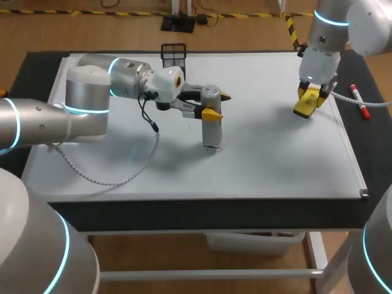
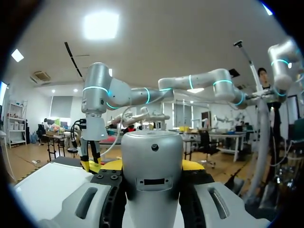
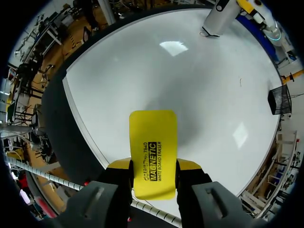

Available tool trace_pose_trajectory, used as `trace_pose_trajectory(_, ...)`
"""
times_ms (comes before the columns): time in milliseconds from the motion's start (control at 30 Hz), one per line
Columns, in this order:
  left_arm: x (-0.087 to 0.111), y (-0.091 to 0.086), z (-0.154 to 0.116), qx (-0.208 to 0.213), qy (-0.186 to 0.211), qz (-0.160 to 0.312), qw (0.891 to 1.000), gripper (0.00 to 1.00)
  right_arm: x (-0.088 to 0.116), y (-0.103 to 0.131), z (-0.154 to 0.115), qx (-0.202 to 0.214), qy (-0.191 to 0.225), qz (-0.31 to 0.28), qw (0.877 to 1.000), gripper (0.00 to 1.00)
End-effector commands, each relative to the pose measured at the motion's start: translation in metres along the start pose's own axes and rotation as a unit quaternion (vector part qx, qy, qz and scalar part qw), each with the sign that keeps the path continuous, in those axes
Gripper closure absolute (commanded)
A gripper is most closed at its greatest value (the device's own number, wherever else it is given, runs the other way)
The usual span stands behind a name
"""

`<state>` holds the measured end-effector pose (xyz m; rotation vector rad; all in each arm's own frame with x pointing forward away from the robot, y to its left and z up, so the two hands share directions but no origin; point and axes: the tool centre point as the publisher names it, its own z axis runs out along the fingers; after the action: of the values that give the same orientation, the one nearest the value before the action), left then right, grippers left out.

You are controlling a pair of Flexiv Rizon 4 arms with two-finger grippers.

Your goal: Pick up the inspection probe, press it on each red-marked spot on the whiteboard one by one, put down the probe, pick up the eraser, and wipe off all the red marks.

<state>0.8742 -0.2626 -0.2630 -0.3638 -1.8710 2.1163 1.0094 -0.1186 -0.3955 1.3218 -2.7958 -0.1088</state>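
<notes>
your left arm (image 1: 92,104) is coming in from the left and lying low over the whiteboard (image 1: 122,165), which is resting on the dark surface (image 1: 37,67). a black mesh basket (image 1: 173,52) is sitting at the whiteboard's far edge.

just right of that, the left fingers (image 1: 217,105) are clamping the inspection probe (image 1: 212,131) from two sides near its upper end, one yellow tip on each flank. the probe is standing upright, with its lower end just above the whiteboard near the middle. in the left wrist view, the probe's grey body (image 2: 152,161) is filling the gap between the left fingers (image 2: 147,165), and yellow is showing just behind it on both sides.

over the right part of the whiteboard, the right fingers (image 1: 308,98) are gripping the yellow eraser (image 1: 304,109). in the right wrist view, the eraser (image 3: 153,142) is sitting squarely between the right fingers (image 3: 154,166) and sticking out well ahead of them toward the board. you cannot tell whether it is touching the board.

a red and white marker (image 1: 360,103) is lying on the dark surface just beside the whiteboard's right edge.
</notes>
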Motion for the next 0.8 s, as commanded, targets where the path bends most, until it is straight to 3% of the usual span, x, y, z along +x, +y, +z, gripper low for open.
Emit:
trace_pose_trajectory(33, -0.006, 0.005, 0.001, 0.004, 0.021, -0.001, 1.000, 1.00, 0.000, 0.000, -0.001, 0.001, 0.002, -0.001, 1.000, 1.00)
trace_pose_trajectory(800, 0.003, 0.016, 0.007, -0.008, 0.033, -0.007, 0.999, 1.00, 0.000, 0.000, -0.001, 0.001, 0.002, -0.001, 1.000, 1.00)
